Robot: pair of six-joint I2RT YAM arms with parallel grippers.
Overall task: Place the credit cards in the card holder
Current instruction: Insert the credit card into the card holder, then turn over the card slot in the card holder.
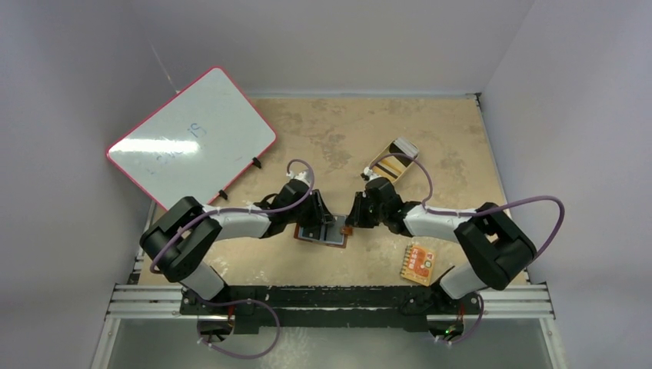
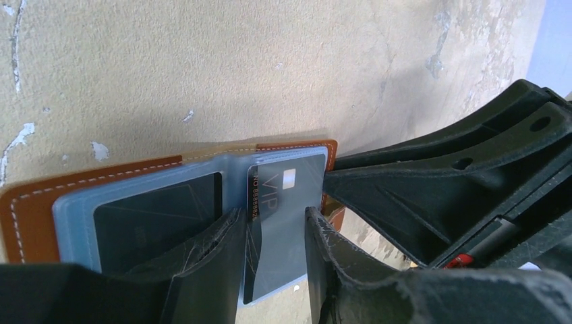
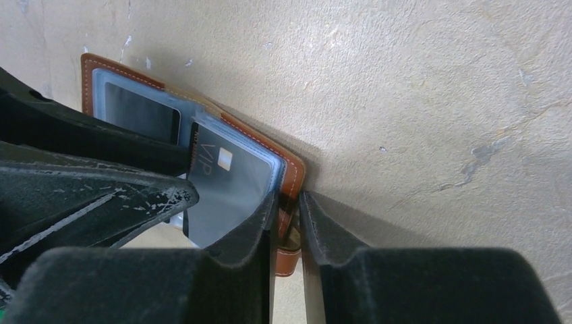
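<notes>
**Roughly mid-worktop: card holder open, both pincers at it**

Card holder [image 2: 34, 216] lies open and flat on the worktop [image 1: 338, 138], just ahead of the arm bases, clear pockets up. VIP card [image 2: 276, 202], black with a small pale patch, sits part-way under the bluish film of the right-hand pocket. Its inner long edge sticks out by the holder's fold. Second card [image 2: 158, 216] lies fully inside the left-hand pocket.

Hard to make out:
- Left pincer [image 2: 273, 214]: fingers about a third open, one either side of the VIP card. The right finger covers that card's long edge. Cannot tell whether it clamps the card or only straddles it.
- The lower parts of both cards are cut off behind the fingers in the left wrist view.
- From above, both pincers crowd over the holder; no card detail is readable there.

Right pincer [image 3: 287, 199]: narrow, nipping the holder's brown outer edge by the snap tab. Only the right wrist view shows this pinch. The left wrist view shows just its tip meeting the holder's corner.

Around:
- Whiteboard [image 1: 192, 138], pink-rimmed, far left, overhanging the worktop edge.
- Tan dish [image 1: 405, 146], beyond the right pincer, contents unclear.
- Orange-red spiral notebook, near right, well apart from the holder.
</notes>
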